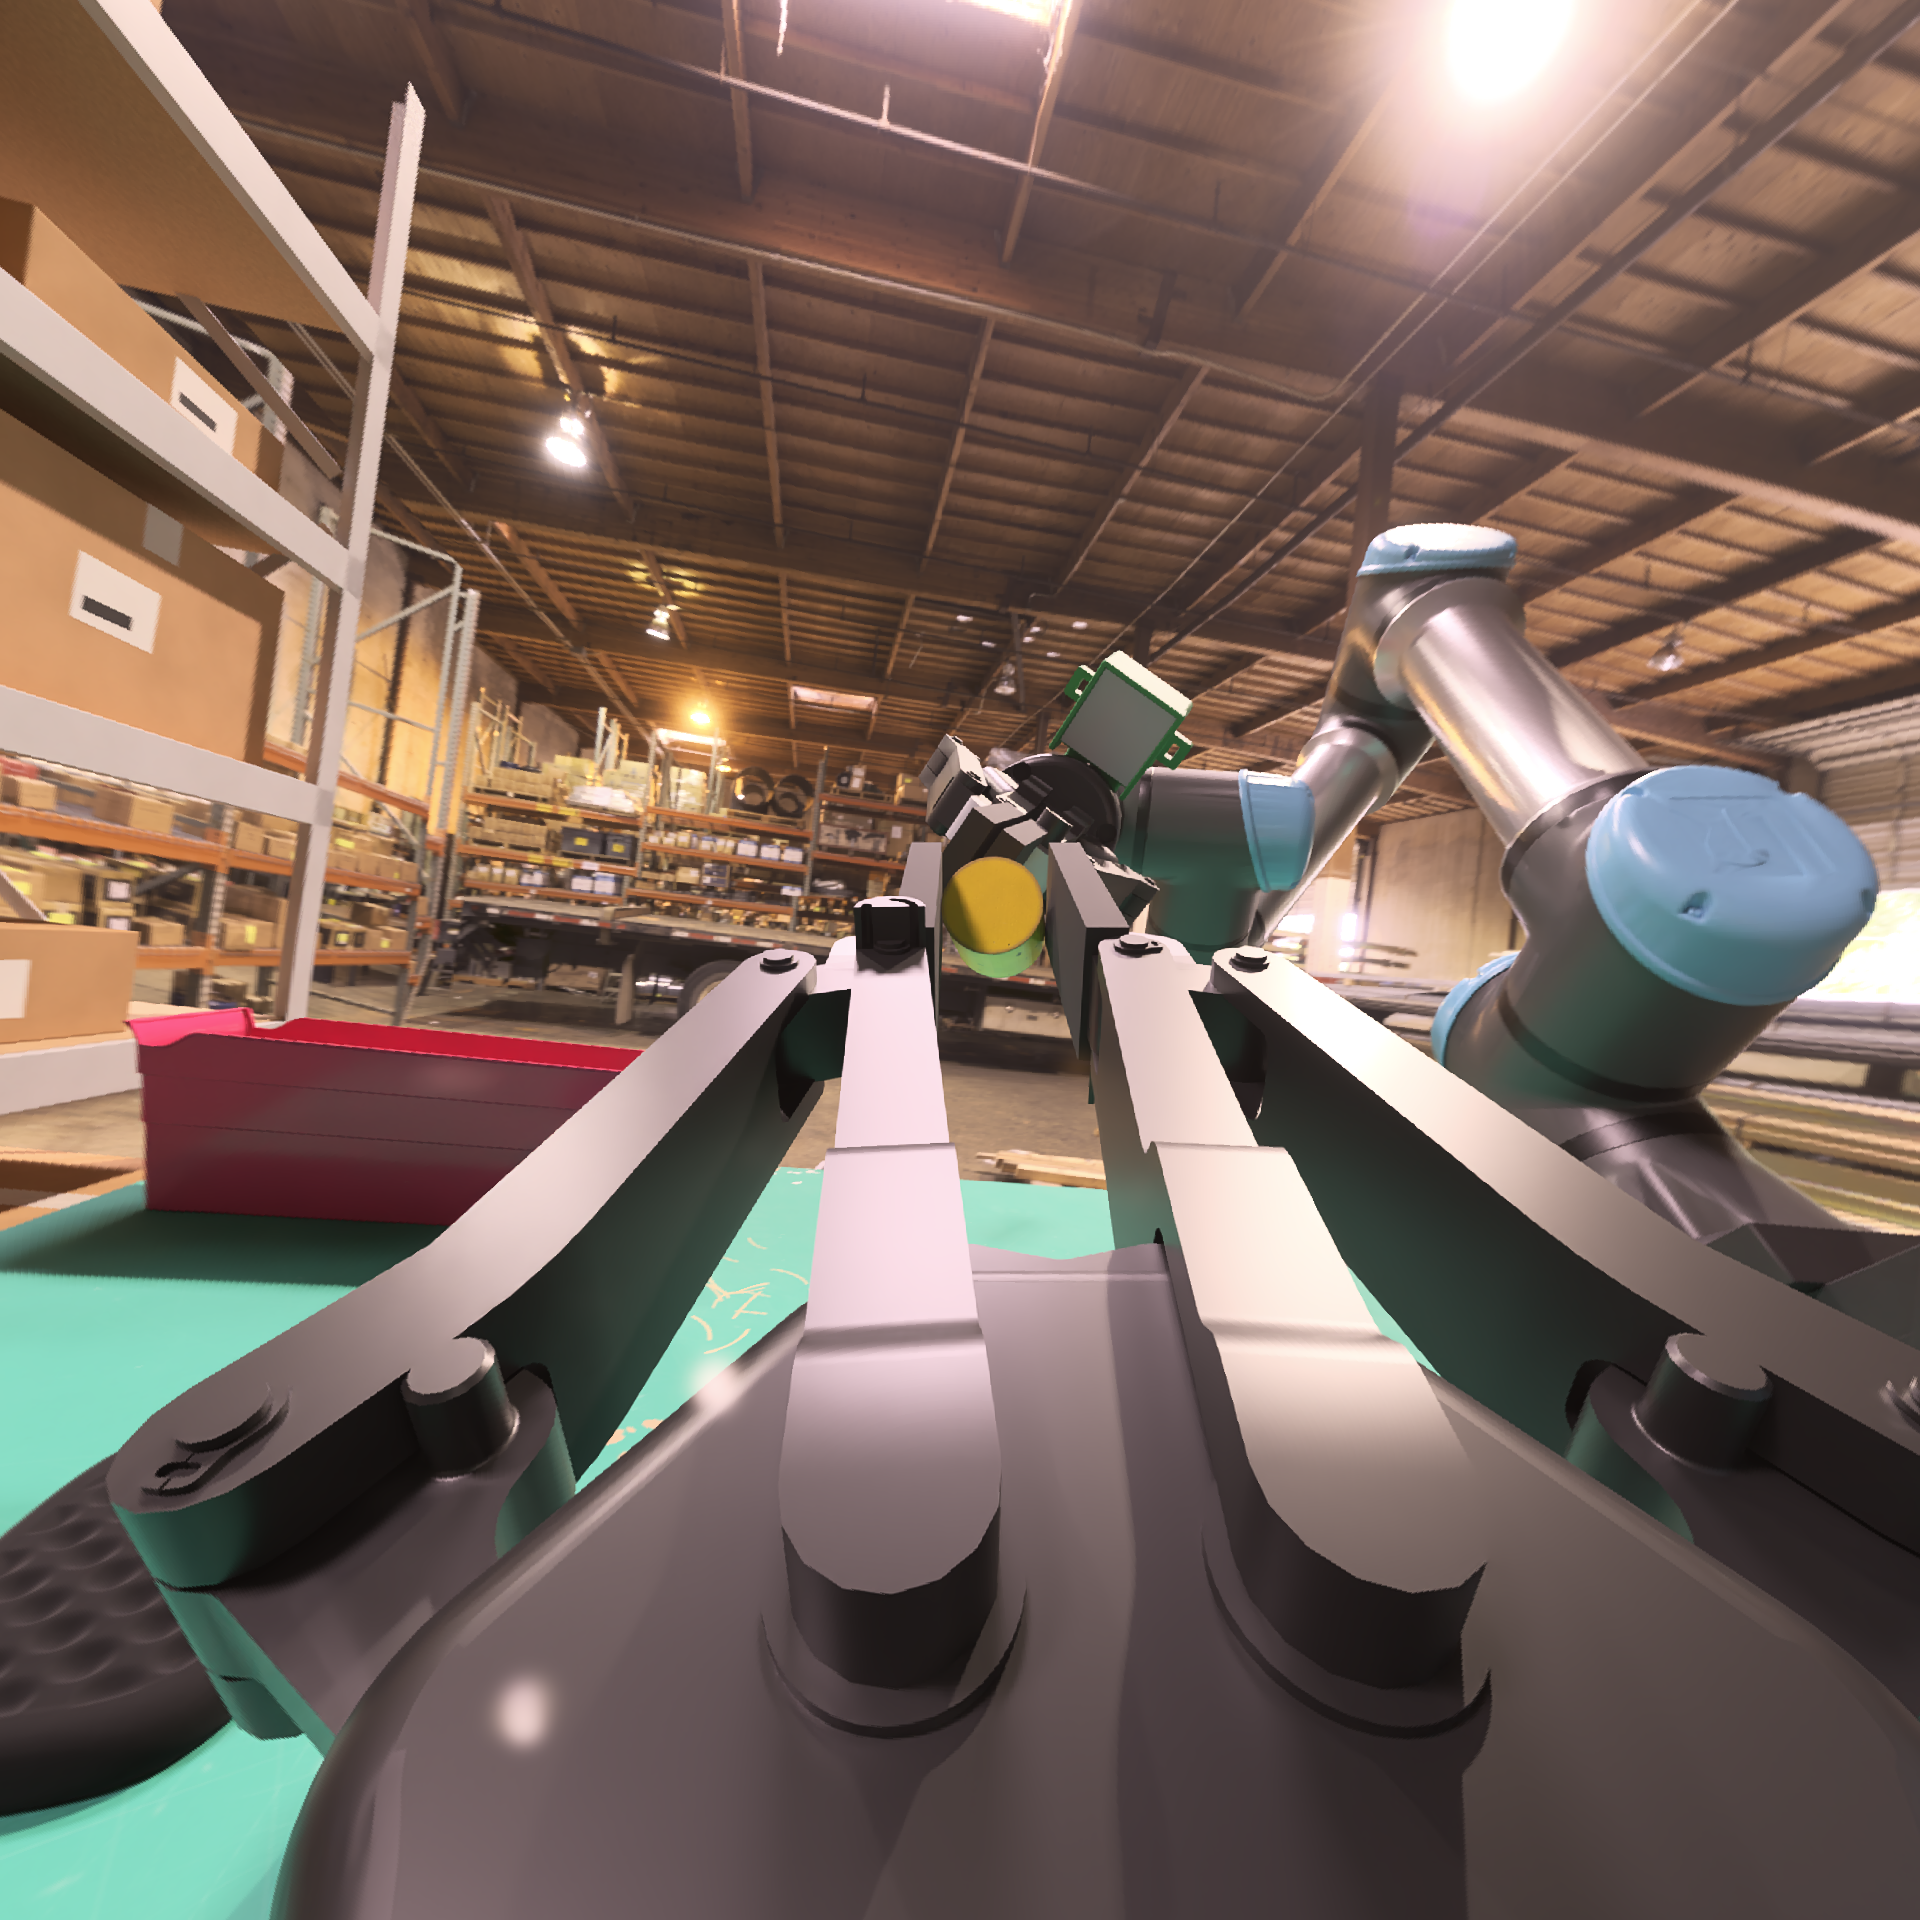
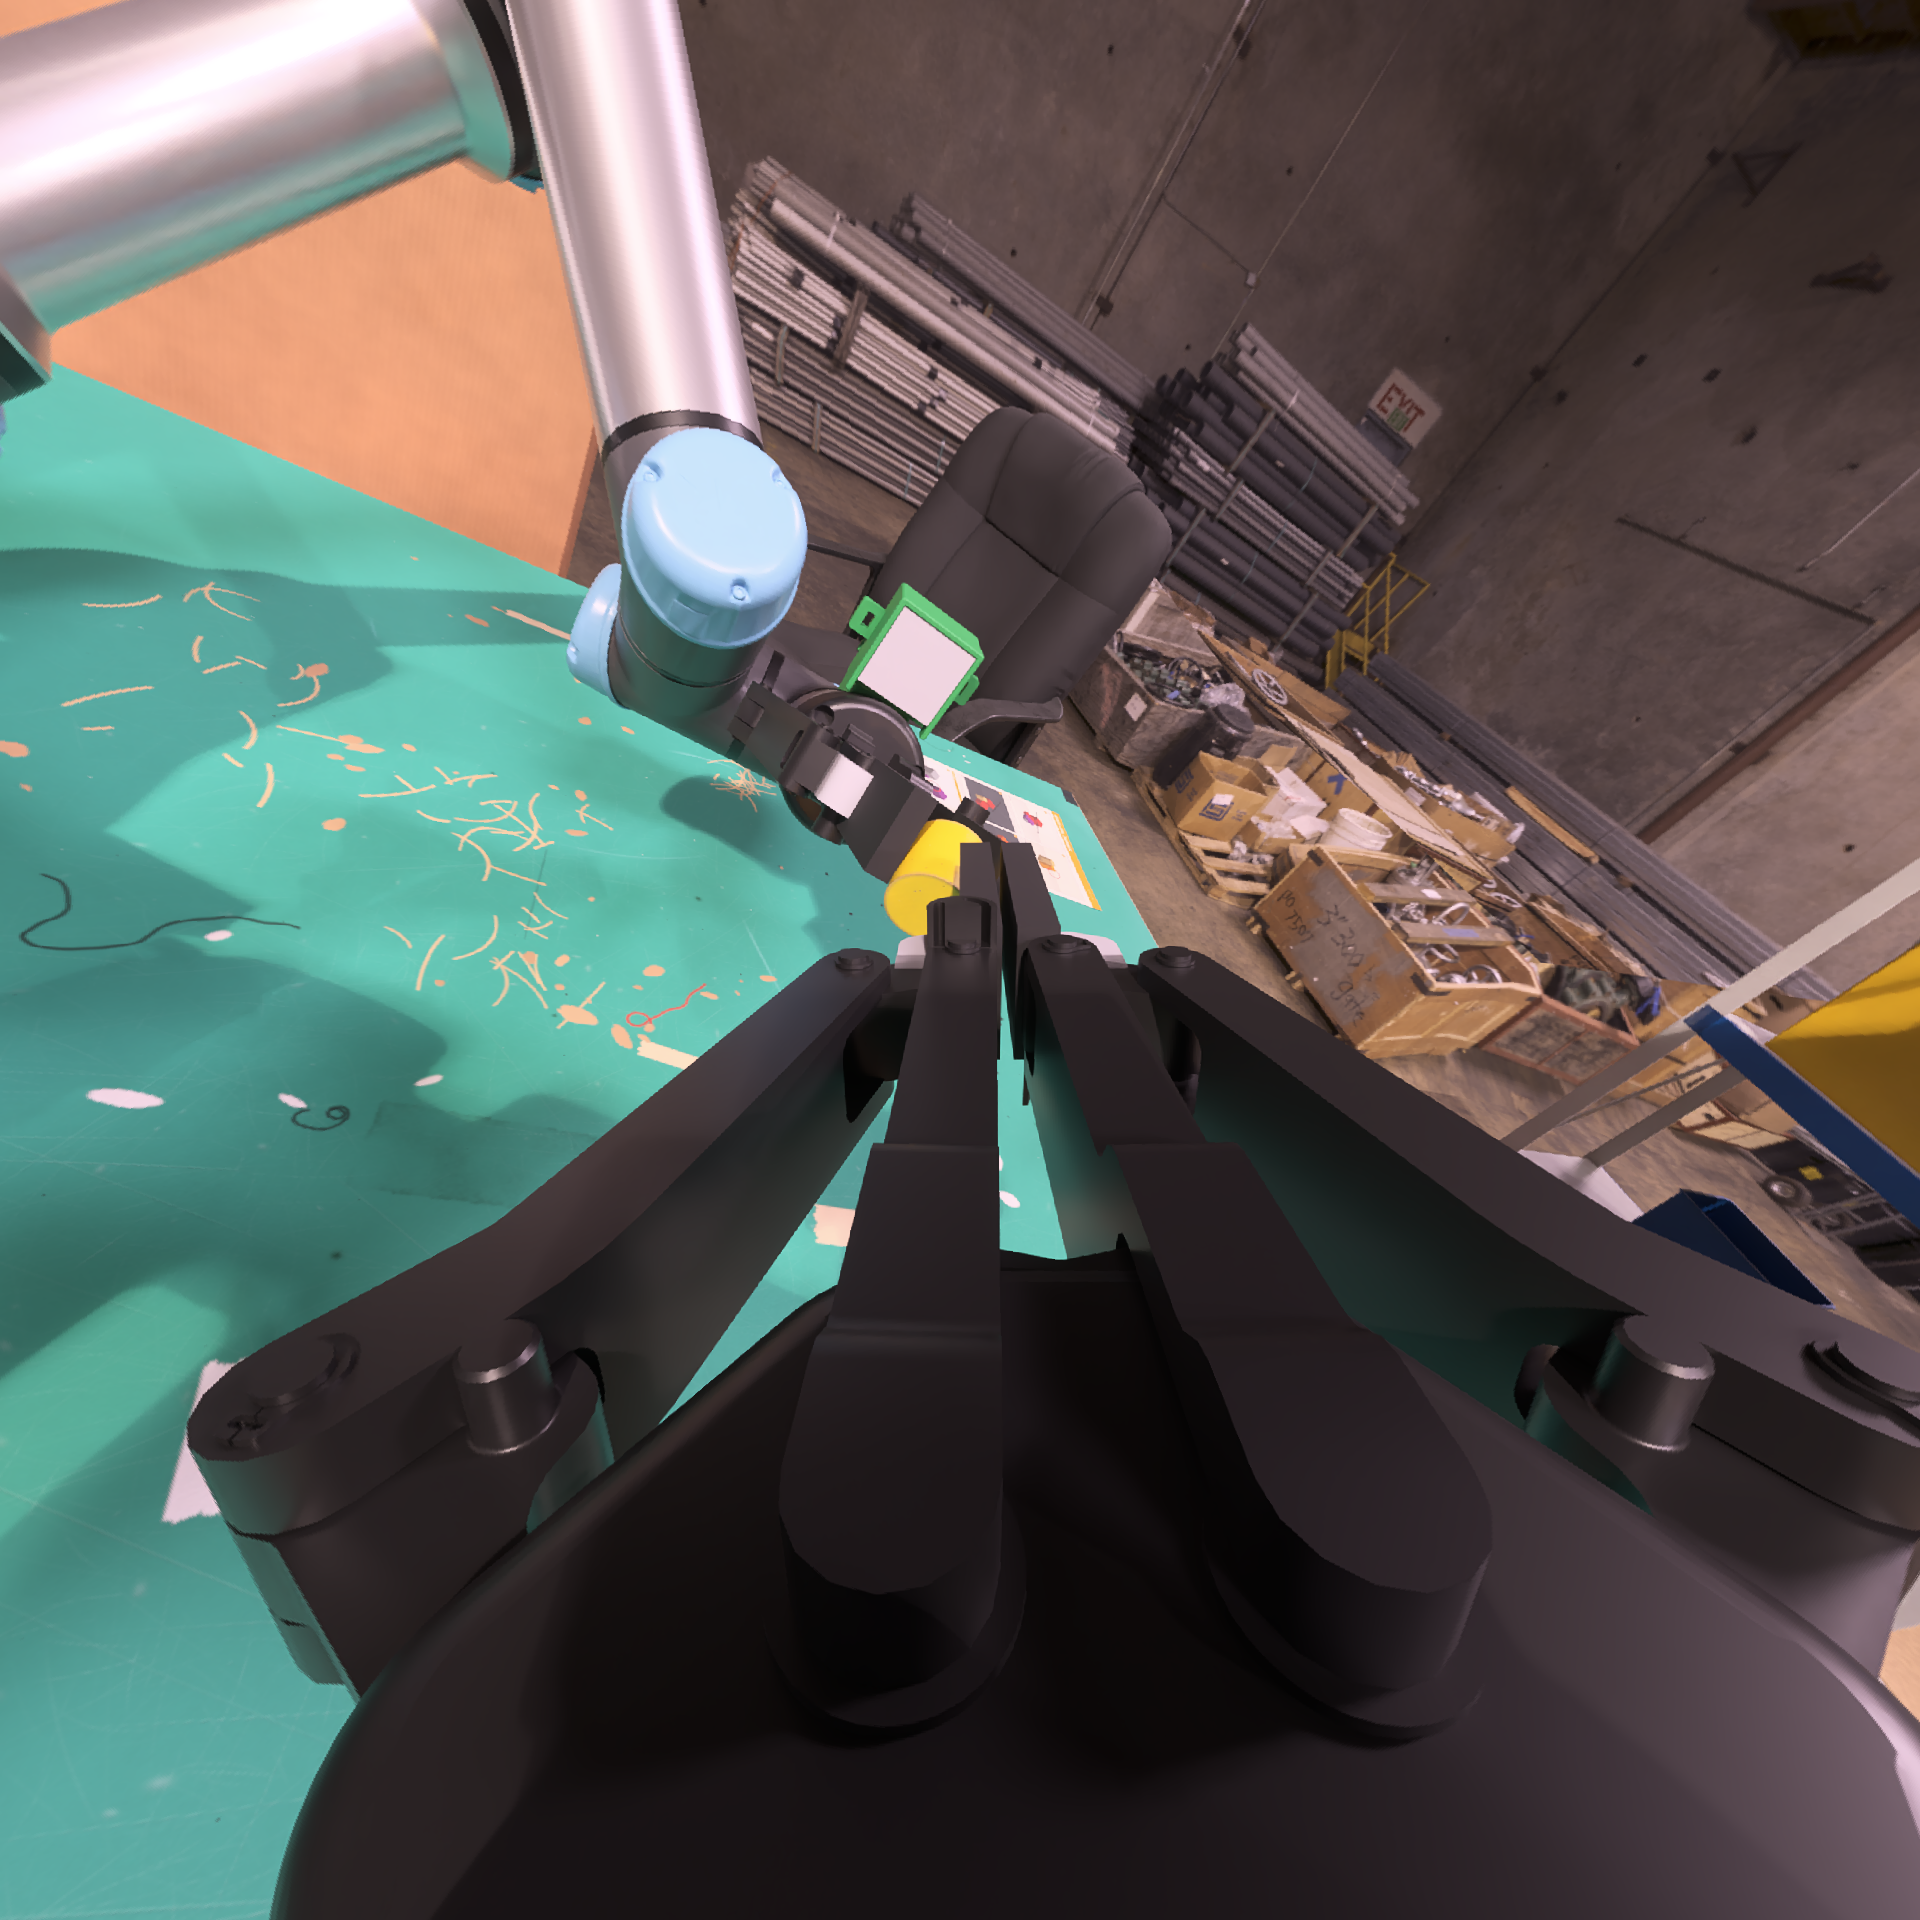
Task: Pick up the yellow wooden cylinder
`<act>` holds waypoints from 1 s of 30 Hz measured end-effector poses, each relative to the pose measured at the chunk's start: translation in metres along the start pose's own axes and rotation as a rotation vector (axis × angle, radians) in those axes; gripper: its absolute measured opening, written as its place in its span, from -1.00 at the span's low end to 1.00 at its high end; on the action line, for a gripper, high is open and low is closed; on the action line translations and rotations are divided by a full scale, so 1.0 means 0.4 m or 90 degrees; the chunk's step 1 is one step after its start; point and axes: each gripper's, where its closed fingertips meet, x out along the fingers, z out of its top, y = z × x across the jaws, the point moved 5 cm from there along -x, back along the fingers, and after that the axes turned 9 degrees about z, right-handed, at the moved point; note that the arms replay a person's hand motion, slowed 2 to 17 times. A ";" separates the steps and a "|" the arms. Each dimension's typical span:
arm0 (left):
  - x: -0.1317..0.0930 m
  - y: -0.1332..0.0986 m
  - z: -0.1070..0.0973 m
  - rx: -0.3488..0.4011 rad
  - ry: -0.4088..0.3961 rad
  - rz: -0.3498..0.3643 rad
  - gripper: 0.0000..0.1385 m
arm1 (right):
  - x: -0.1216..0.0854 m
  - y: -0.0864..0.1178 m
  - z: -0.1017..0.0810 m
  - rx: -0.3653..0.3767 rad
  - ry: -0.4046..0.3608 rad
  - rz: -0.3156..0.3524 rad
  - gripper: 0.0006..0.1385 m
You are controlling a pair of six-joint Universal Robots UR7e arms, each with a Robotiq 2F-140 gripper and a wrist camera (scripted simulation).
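The yellow wooden cylinder point(image 1: 989, 900) sits between the fingertips of my left gripper point(image 1: 994, 909), which is shut on it and holds it above the green table point(image 1: 156, 1340). I see its round end face. In the right wrist view the cylinder point(image 2: 923, 871) shows in the left gripper's fingers point(image 2: 883, 821), just left of my right gripper point(image 2: 1003, 883). My right gripper is shut and empty, its tips close beside the cylinder. In the left wrist view the right gripper point(image 1: 982, 805) is right behind the cylinder.
A red bin point(image 1: 364, 1112) stands on the table's left side. A black dimpled disc point(image 1: 83, 1621) lies near left. Shelving with cardboard boxes point(image 1: 135, 623) rises at left. A printed sheet point(image 2: 1049, 831) lies by the table edge, and a black chair point(image 2: 1029, 561) stands beyond it.
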 end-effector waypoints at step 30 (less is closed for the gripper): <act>-0.016 0.042 -0.101 -0.208 0.074 -0.073 -0.61 | 0.025 0.002 -0.024 0.028 0.142 0.048 -0.97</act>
